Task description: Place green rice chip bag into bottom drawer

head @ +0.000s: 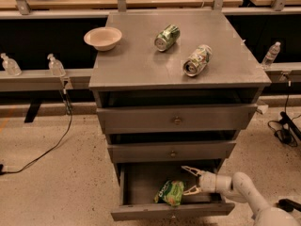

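Observation:
The green rice chip bag [170,192] lies on the floor of the bottom drawer [141,185], near its front panel, about midway across. The drawer is pulled out and its knob sits at the bottom edge of the view. My gripper [189,180] reaches into the drawer from the right, just right of and slightly above the bag. Its fingers [189,170] are spread apart and hold nothing. The lower finger ends close to the bag's right edge.
The middle drawer [172,151] and top drawer [177,119] are shut. On the cabinet top stand a pale bowl [103,36] and two green-and-white cans [167,36] [197,60] on their sides. Bottles [55,66] stand on ledges at the sides; cables lie on the floor.

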Controlling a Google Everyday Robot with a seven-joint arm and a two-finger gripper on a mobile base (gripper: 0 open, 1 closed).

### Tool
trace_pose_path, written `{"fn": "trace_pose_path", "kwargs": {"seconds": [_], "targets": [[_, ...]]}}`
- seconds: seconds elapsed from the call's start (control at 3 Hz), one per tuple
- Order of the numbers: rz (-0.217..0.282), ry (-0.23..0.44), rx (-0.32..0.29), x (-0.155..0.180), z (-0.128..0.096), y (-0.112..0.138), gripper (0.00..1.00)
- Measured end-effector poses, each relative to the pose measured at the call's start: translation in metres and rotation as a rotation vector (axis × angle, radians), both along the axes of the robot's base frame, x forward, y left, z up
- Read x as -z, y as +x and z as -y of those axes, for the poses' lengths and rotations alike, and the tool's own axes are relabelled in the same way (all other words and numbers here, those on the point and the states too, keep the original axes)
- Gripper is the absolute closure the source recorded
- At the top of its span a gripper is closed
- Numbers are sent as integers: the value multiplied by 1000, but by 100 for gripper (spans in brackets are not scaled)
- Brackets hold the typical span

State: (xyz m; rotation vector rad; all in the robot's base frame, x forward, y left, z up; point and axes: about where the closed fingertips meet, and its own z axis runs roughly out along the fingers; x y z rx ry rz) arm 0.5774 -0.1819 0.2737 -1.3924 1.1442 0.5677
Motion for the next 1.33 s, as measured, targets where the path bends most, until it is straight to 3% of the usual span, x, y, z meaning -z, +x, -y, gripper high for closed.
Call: {"fn": "trace_pose_path", "kwargs": {"seconds": [0.67,1.0,1.33], "targets": [[-10,5,-27,0,-8,-3,0],[-12,17,-25,-9,-3,-13,3],[9,-1,18,-27,16,-24,0]]}}
